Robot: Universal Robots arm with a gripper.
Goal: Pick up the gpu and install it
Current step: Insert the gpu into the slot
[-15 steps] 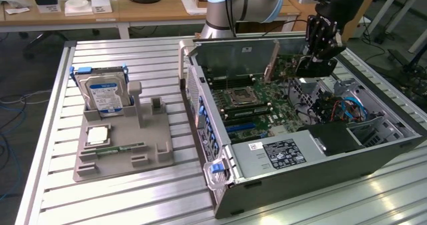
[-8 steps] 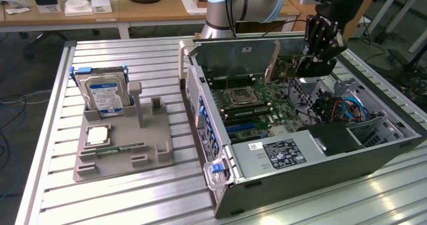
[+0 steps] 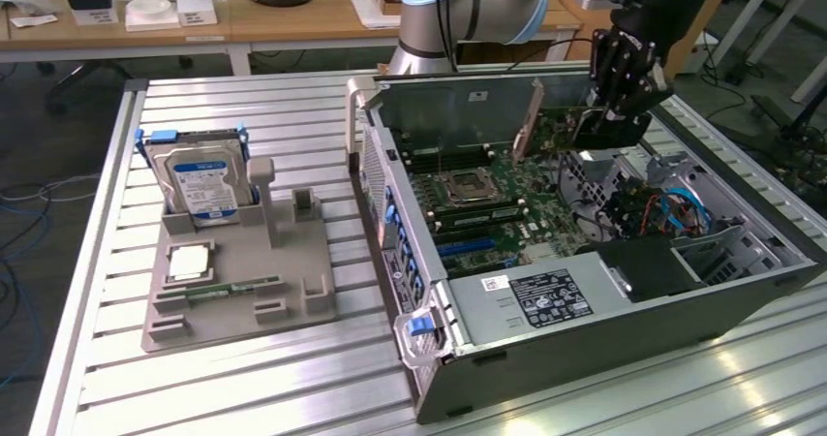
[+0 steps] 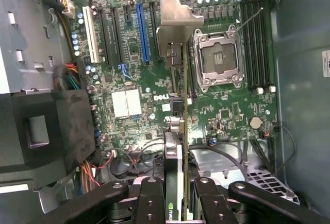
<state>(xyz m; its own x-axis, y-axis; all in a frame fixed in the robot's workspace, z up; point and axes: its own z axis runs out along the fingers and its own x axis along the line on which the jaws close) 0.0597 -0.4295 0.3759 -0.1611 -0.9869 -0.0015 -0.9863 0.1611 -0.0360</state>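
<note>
The gpu (image 4: pixel 175 147) is a thin dark card seen edge-on in the wrist view, with its silvery end bracket (image 4: pixel 178 18) at the far end. My gripper (image 4: pixel 178 203) is shut on the card's near end, one black finger on each face. The card hangs above the green motherboard (image 4: pixel 129 80), beside the CPU socket (image 4: pixel 216 59) and apart from the blue slot (image 4: pixel 142 33). In the exterior view my gripper (image 3: pixel 618 116) reaches down into the open computer case (image 3: pixel 427 291), holding the gpu (image 3: pixel 568 131) over the board's far side.
A grey fixture (image 3: pixel 232 291) at the exterior view's left holds an upright blue-labelled hard drive (image 3: pixel 200 179), a processor chip (image 3: pixel 190 262) and a memory stick (image 3: pixel 232 289). The power supply (image 3: pixel 543 295) and cables (image 3: pixel 672 208) fill the case's near end. A black shroud (image 4: pixel 46 131) sits beside the board.
</note>
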